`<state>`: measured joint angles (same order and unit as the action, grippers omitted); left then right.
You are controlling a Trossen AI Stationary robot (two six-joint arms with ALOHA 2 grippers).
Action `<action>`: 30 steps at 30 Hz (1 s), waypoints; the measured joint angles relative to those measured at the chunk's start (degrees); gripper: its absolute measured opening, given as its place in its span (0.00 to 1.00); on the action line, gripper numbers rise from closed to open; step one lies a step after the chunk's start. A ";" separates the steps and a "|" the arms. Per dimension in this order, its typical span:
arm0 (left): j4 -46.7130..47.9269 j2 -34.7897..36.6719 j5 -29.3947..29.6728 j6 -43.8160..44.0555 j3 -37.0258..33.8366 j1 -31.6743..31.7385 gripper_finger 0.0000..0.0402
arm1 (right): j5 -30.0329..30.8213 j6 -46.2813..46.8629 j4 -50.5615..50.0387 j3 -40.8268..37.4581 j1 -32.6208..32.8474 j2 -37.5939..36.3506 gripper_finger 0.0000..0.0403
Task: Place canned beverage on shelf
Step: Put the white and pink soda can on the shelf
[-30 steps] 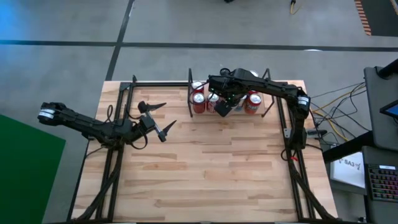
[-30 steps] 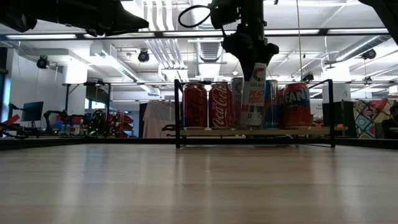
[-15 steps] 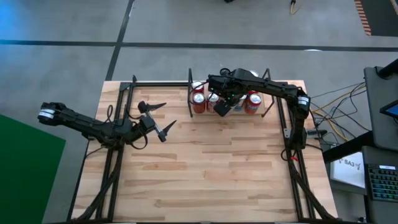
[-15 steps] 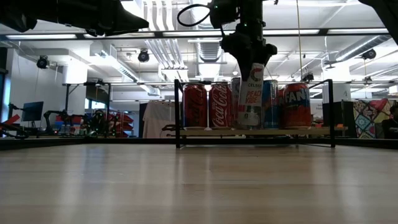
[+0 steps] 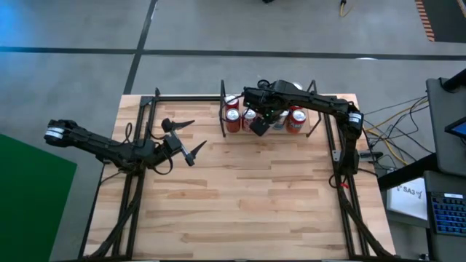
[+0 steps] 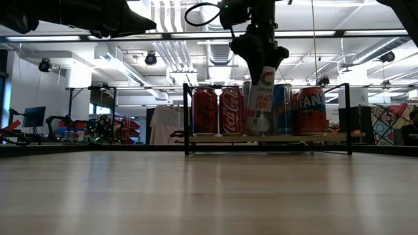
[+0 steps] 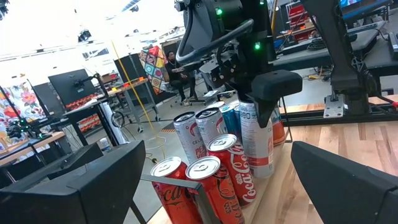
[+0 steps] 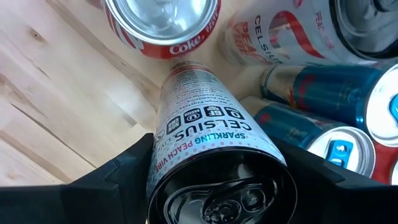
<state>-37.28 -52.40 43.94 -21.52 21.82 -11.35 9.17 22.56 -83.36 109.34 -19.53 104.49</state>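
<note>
**Celsius can at the shelf**

My right fingers [image 8: 93, 180] pinched the tilted Celsius can [image 6: 261, 101] near its top, its base at the shelf [image 6: 268, 138] board among the Coca-Cola cans [image 6: 219, 111]. My left gripper [image 5: 186, 138] hung over the table [image 5: 247, 196], well apart, fingers spread.

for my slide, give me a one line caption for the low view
Right gripper lowers a tall white Celsius can onto the shelf beside two Coca-Cola cans.
</note>
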 joint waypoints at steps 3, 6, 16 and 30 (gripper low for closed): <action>0.00 0.00 0.00 0.02 0.00 0.00 0.97 | 0.00 -0.11 0.12 0.00 0.00 0.00 0.63; 0.00 0.00 0.00 0.02 0.00 0.00 0.97 | 0.00 -0.24 0.23 0.00 -0.02 0.00 0.63; 0.00 0.00 0.00 0.15 0.00 -0.02 0.97 | 0.00 -0.62 0.22 -0.02 -0.01 0.00 0.64; 0.00 -0.01 0.00 0.15 0.00 -0.02 0.97 | 0.00 -0.70 0.25 -0.26 0.00 0.00 0.64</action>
<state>-37.28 -52.41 43.94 -21.37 21.82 -11.38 9.17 21.87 -83.11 109.08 -19.53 104.49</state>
